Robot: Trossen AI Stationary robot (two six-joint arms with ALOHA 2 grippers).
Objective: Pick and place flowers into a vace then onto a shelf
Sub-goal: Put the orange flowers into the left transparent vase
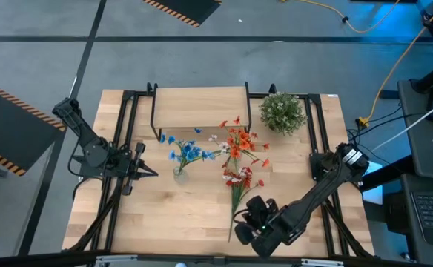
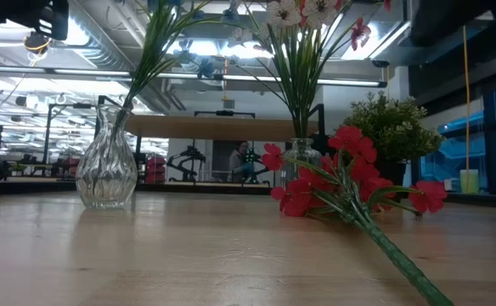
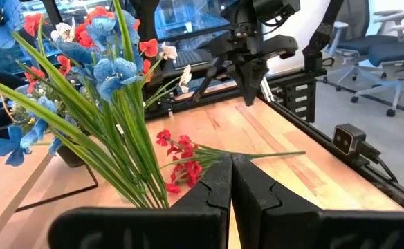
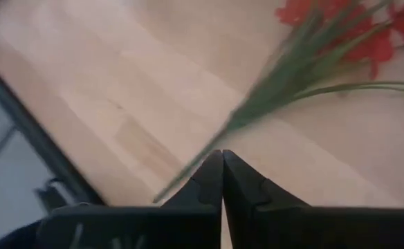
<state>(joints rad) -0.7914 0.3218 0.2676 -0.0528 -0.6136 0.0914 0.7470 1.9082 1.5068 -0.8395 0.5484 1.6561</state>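
Observation:
A red flower (image 1: 239, 178) lies flat on the table, blooms toward the far side, stem (image 4: 257, 104) toward the near edge. My right gripper (image 1: 240, 221) hovers shut above the stem's near end (image 4: 221, 155), touching nothing. A blue flower (image 1: 187, 152) stands in a clear glass vase (image 2: 105, 170) at centre left. Orange-red and white flowers (image 1: 239, 144) stand in a second glass vase (image 2: 301, 153). My left gripper (image 1: 148, 172) is shut, level, just left of the blue flower's vase (image 3: 231, 160). The shelf (image 1: 200, 107) stands at the far side.
A round bushy green plant (image 1: 282, 111) in a dark pot sits at the far right, beside the shelf. Black frame rails run along the table's left and right sides (image 1: 120, 141). Bare wood lies along the near edge (image 1: 172, 222).

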